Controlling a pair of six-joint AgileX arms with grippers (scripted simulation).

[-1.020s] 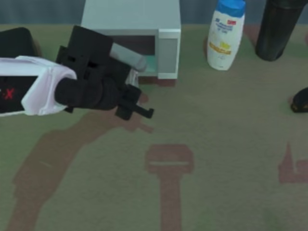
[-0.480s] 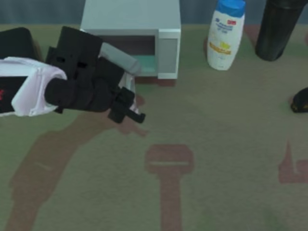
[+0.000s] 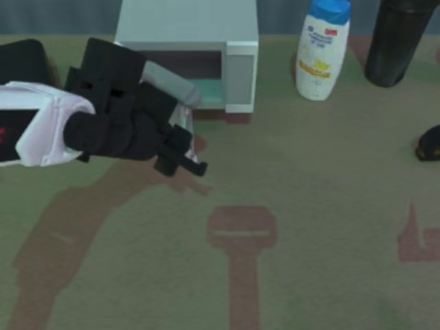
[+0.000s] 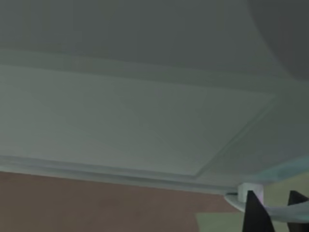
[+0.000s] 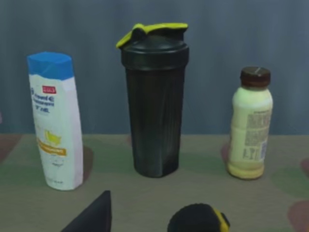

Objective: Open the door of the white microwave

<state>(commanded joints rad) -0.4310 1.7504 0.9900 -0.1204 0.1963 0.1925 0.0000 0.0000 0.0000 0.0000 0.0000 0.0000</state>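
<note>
Left end effector [image 3: 187, 159]: we hold the door [image 3: 172, 83] edge, closed on it, swung out from the white microwave [image 3: 189, 27] at the counter's [image 3: 316, 206] back, a little left of the middle. Right arm parked.

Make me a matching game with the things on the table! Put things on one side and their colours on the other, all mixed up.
Things:
1. bottle beside the white microwave
2. tall shaker cup
3. small bottle at the far right of the right wrist view
4. microwave floor

Colours:
A. black with a yellow lid
B. pale teal
C. white with a blue cap
D. cream with a brown cap

Pairs: 1-C, 2-A, 3-D, 4-B
</note>
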